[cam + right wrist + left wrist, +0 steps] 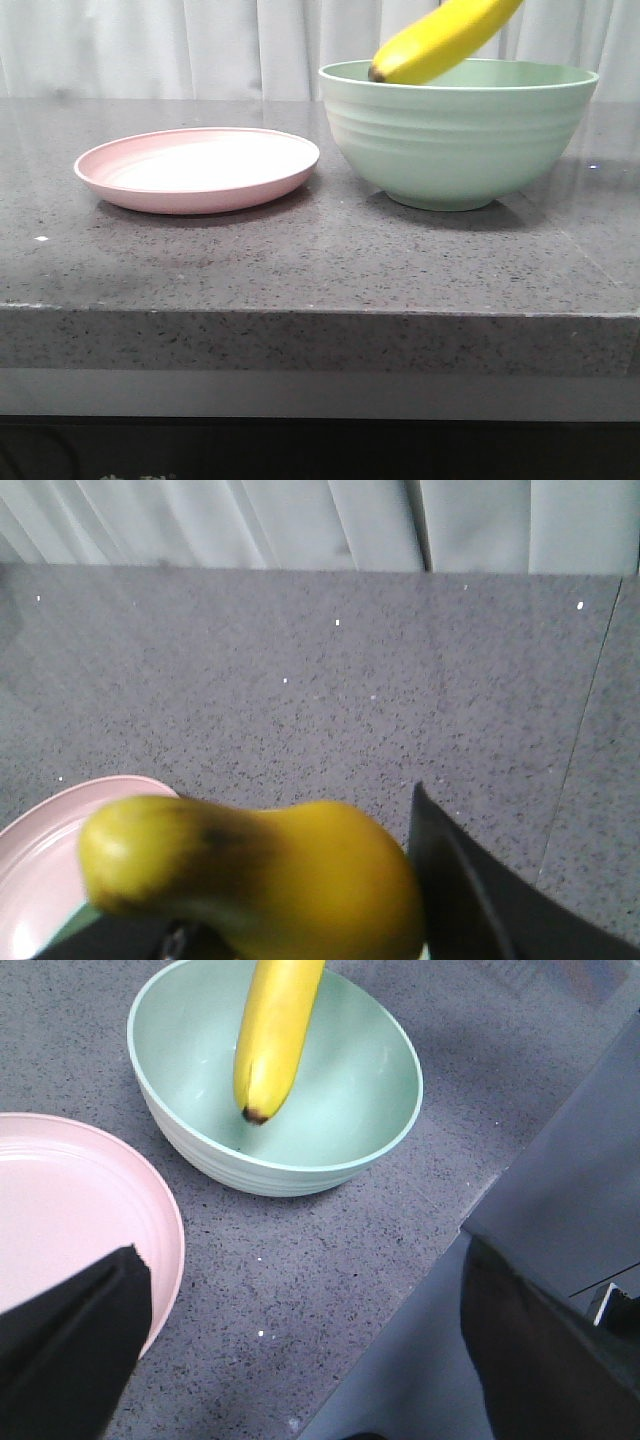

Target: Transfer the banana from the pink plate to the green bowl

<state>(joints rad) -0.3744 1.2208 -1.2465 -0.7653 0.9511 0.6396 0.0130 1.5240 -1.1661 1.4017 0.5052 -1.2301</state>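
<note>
One curved bright yellow banana (445,40), pinched at its stem end by the right gripper (300,920), hangs tip-down over the ridged mint-green bowl (460,140) for release, leaving the pale pink plate (200,170) bare, while the left gripper (300,1360) gapes empty.

Banana (445,42) stem end beyond front view's top edge; holding claw unseen

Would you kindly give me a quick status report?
Right gripper shut on banana, tip dipping into green bowl. Left gripper open, holding nothing. Pink plate bare. Nothing in the way.
</note>
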